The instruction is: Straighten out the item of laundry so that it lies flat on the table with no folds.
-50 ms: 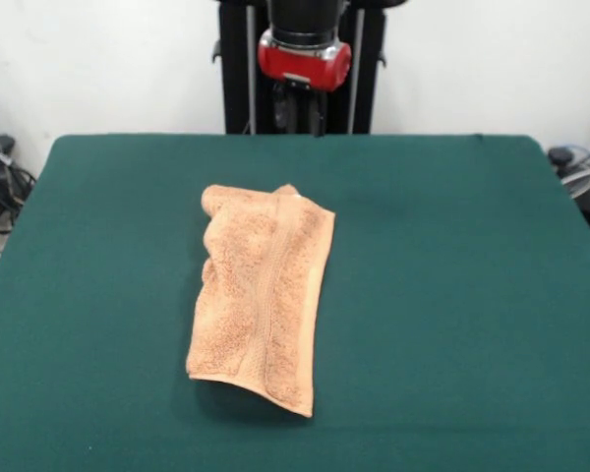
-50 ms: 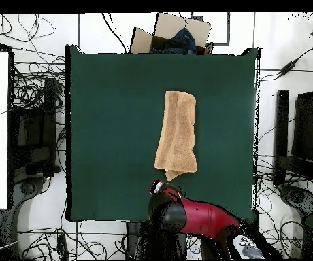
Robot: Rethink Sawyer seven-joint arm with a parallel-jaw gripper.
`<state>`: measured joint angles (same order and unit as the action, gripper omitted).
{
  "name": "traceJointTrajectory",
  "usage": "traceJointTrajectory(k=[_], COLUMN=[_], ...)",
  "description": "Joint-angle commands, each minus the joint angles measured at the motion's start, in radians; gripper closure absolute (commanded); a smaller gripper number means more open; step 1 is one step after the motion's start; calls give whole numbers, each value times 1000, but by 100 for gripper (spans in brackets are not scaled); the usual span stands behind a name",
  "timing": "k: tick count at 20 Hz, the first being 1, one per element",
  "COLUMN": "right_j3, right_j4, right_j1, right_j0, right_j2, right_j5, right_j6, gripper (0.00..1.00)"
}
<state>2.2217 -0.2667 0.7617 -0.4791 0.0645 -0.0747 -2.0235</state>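
at mid-table in the front view, the towel (image 1: 263, 299) lies folded lengthwise on the table (image 1: 452, 295); the gripper (image 1: 300, 108) hangs beyond the far edge, its state unclear. from overhead, the towel (image 2: 177, 131) lies narrow, the arm (image 2: 200, 216) at the table's (image 2: 111, 136) bottom edge.

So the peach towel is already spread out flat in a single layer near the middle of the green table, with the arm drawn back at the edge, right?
Not flat. The front view shows the towel folded over on itself lengthwise into a narrow strip, bunched at its far end. It does lie near the middle of the green table, and the arm is drawn back at the table's edge.
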Motion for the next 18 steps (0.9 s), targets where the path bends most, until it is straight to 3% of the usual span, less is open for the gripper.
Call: traceJointTrajectory(k=[1,11,18], right_j3=[-100,-137,-174], right_j4=[-37,-24,-33], right_j1=[-17,35,15], right_j0=[26,-13,-30], right_j2=[61,107,124], right_j5=[14,-79,-78], right_j6=[-48,-6,2], gripper=[0,0,0])
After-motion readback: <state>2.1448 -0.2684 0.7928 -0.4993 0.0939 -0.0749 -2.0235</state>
